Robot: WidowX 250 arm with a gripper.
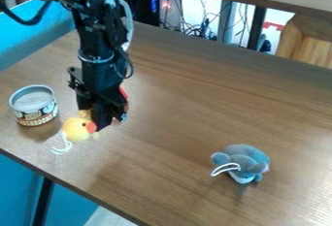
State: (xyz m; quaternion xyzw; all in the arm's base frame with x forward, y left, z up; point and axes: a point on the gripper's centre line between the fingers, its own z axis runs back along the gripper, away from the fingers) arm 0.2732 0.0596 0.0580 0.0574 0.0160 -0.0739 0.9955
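The gripper (104, 124) is right at the yellow plush toy (75, 130); whether it pinches it, I cannot tell. Beside the toy, a can (36, 114) stands upright on the worktop (175, 113), its contents unclear. A grey plush toy (245, 156) lies well apart.

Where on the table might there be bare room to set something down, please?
The widest bare patch of the table lies between the gripper and the gray plush toy, reaching back to the far edge. It is crowded at the left, where the mushroom can, yellow plush chick and gripper are close together, with something red behind the gripper.
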